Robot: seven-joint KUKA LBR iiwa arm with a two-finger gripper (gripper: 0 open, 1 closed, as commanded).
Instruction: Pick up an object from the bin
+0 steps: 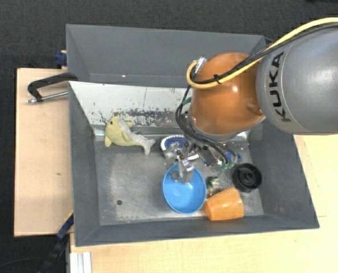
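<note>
Plainly, the grey KUKA arm (305,84) takes up the upper right of the frame and is cut off by the right edge. Its orange wrist cover (222,95), looped by a yellow cable (293,30), hides much of the far right part of the grey metal bin (157,50). Below the cover, the gripper (183,166) reaches down at centre right, its tip over the upper rim of a blue bowl (183,195) that lies low in the middle of the bin. The metal parts and wires crowd together there, so I cannot tell whether the gripper is open or closed, or whether it touches the bowl.

An orange cup-like thing (224,205) lies on its side just right of the bowl, touching it or nearly so. A black round part (246,177) sits above the cup, toward the right wall. A yellow fish-shaped toy (122,134) lies well apart at the upper left of the bin floor (123,181), against the back wall. A small blue and white thing (171,143) is half hidden behind the gripper, and tiny green bits beside it are too tangled to name.

The floor is dull scuffed metal with dark speckles along the back wall. The bin stands on light wooden boards.
</note>
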